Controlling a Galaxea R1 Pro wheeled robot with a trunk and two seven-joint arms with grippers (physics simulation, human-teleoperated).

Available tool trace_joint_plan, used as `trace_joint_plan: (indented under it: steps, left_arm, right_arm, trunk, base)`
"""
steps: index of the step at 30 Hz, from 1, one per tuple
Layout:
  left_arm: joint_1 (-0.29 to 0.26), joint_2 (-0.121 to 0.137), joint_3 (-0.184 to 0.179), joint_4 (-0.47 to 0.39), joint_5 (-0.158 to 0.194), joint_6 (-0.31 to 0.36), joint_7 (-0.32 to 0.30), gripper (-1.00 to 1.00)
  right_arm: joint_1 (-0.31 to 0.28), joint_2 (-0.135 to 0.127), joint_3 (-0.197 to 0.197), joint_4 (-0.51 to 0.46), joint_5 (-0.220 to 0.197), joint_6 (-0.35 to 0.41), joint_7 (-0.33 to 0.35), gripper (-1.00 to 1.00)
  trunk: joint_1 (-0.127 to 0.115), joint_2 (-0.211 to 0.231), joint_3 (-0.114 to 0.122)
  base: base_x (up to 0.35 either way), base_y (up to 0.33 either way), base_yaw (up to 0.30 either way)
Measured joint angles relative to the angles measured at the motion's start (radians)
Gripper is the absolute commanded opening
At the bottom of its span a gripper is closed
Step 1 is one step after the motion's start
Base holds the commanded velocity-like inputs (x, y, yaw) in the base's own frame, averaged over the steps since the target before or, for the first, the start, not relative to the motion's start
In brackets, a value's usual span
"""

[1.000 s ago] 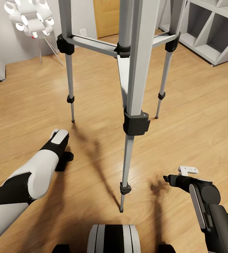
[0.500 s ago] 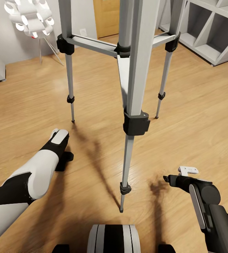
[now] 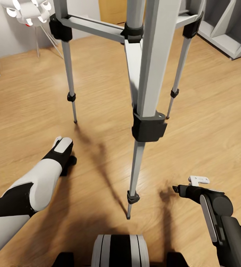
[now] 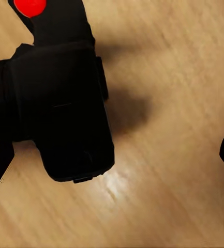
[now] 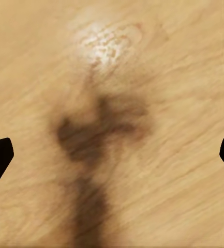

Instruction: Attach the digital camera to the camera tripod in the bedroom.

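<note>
The left end effector (image 4: 112, 155) is spread wide above the digital camera (image 4: 60, 103); the right end effector (image 5: 112, 150) is spread wide.

The camera tripod (image 3: 148, 70) has smooth, matt silver metal legs, with joints and braces in dull black plastic. The floor (image 3: 209, 111) is light wood, its planks finely grained with a soft satin sheen that throws a pale glare spot in the right wrist view. The digital camera (image 4: 60, 108) is matt black plastic with a glossy red button. The left arm (image 3: 38, 181) wears smooth white shell over black; the right arm (image 3: 224, 218) is dark matt grey.
</note>
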Motion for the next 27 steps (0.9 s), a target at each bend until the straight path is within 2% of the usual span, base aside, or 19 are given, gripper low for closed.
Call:
trace_joint_plan:
  steps: [18,27]
  left_arm:
    - [0.002,0.000,0.003,0.008,-0.002,-0.005,0.000,1.00]
    - [0.003,0.000,0.004,0.012,0.001,-0.008,-0.027,1.00]
  right_arm:
    - [0.000,-0.001,0.000,0.000,0.000,0.000,0.000,1.00]
    - [0.000,-0.001,0.000,0.000,0.000,0.000,0.000,1.00]
  trunk:
    - [0.000,0.000,-0.004]
    - [0.000,0.000,-0.004]
  base:
    - [0.000,0.000,0.000]
    - [0.000,0.000,0.000]
